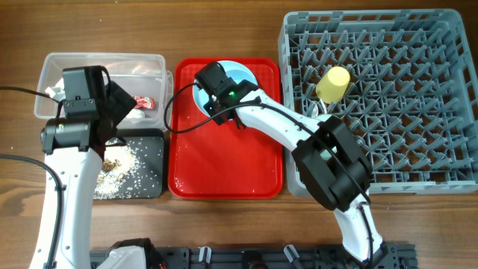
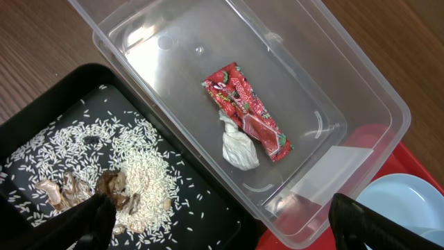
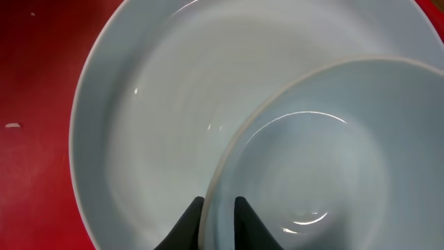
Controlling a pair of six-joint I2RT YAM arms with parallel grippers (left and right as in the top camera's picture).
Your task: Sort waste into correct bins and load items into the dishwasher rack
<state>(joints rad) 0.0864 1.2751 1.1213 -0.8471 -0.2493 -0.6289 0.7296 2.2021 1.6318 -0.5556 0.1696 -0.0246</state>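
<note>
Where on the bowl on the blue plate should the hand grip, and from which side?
Pinch the bowl at its rim from above, one finger inside, one outside: it sits upright on the plate, open upward, with a thin wall. The right hand straddles the rim this way.

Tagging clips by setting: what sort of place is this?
Likely a staged dish-clearing station: grey dishwasher rack, red serving tray, clear tub of waste, on a wooden table.
</note>
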